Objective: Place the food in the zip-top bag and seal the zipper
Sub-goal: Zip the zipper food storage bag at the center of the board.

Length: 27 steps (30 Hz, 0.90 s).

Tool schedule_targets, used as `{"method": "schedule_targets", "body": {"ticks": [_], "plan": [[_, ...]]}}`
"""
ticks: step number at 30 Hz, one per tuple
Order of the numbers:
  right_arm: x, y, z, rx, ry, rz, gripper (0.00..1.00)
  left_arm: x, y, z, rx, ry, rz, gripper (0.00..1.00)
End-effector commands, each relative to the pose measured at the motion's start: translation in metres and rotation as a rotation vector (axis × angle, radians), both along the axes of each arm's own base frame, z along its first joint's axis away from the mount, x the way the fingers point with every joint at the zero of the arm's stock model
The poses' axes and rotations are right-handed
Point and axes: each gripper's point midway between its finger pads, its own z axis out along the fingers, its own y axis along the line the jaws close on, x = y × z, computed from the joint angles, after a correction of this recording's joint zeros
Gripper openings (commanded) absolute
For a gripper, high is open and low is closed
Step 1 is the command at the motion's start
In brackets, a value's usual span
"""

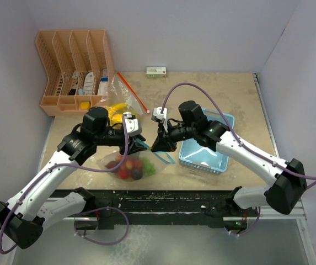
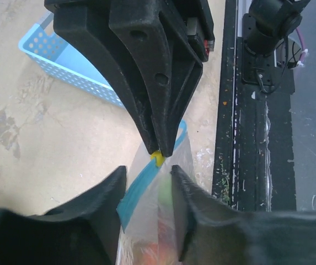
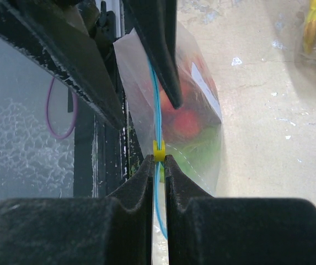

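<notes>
Wrist views alone show right gripper point(image 3: 158, 161) clenching zipper point(image 3: 156, 110), left gripper point(image 2: 148, 172) jaws seemingly released.

The bag point(image 1: 107, 162) lies at lower centre of the top view, with the food point(image 1: 130, 169) inside it. A basket point(image 1: 208, 160) sits to its right, near but apart. A rack point(image 1: 72, 69) stands in the upper left, with a second bag point(image 1: 119, 104) just right of it. A small box point(image 1: 156, 72) lies at top centre. The left gripper point(image 2: 148, 172) and right gripper point(image 3: 158, 158) meet at the first bag's edge.
</notes>
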Motion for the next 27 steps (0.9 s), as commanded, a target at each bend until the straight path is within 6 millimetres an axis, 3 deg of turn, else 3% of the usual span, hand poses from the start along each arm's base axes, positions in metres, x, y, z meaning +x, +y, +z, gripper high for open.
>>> {"method": "schedule_targets", "body": {"ticks": [1,5,12,19,27], "plan": [[-0.004,0.002,0.039,0.092,-0.078,0.032,0.09,-0.004,-0.004,0.004,-0.034,0.032,-0.027,0.37],[-0.004,0.002,0.038,0.089,-0.075,0.030,0.09,0.003,-0.006,0.003,-0.049,0.059,-0.015,0.00],[0.003,0.000,0.038,0.079,-0.086,-0.013,0.09,0.010,0.000,0.004,-0.061,0.103,0.007,0.00],[0.016,-0.004,0.022,0.034,-0.086,-0.103,0.09,0.045,0.040,0.045,-0.100,-0.069,0.303,0.00],[0.026,-0.012,-0.004,-0.051,-0.062,-0.175,0.09,0.054,0.055,0.054,-0.104,-0.115,0.413,0.00]]}}
